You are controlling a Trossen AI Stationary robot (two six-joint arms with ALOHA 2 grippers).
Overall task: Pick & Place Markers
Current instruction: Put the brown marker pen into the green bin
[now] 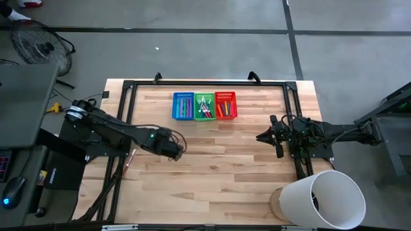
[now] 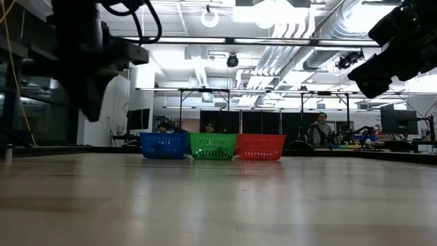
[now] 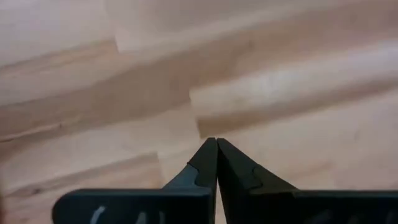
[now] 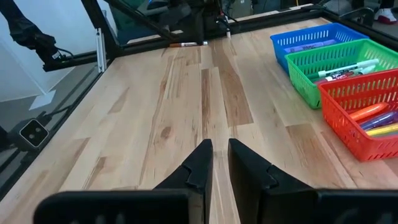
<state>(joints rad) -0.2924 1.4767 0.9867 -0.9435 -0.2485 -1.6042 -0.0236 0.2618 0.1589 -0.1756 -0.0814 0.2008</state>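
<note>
So I'm looking down at the pale wooden plank bench (image 1: 212,160) with its black frame rail around the back and sides. Big white cylinder-shaped tub (image 1: 329,200) sits at the bench's near right corner, lying tilted toward the camera.

At the back middle there are three small mesh baskets in a row, touching each other: blue plastic basket (image 1: 183,106), green plastic basket (image 1: 205,106), red plastic basket (image 1: 226,105). The thin pen-like markers in mixed colours (image 4: 373,118) are lying inside them: orange, purple and yellow ones in the red basket, white-bodied ones in the green, purple ones in the blue. One more stray marker (image 1: 129,161) lies on the bench by the left frame rail, just beside my left arm.

Left gripper (image 1: 176,149) is over bare wood, left of centre, well apart from the baskets; its jaws are pressed together with nothing in them. Right gripper (image 1: 262,136) is over the right side of the bench, pointing toward the middle, jaws with only a narrow slit between them, holding nothing.
</note>
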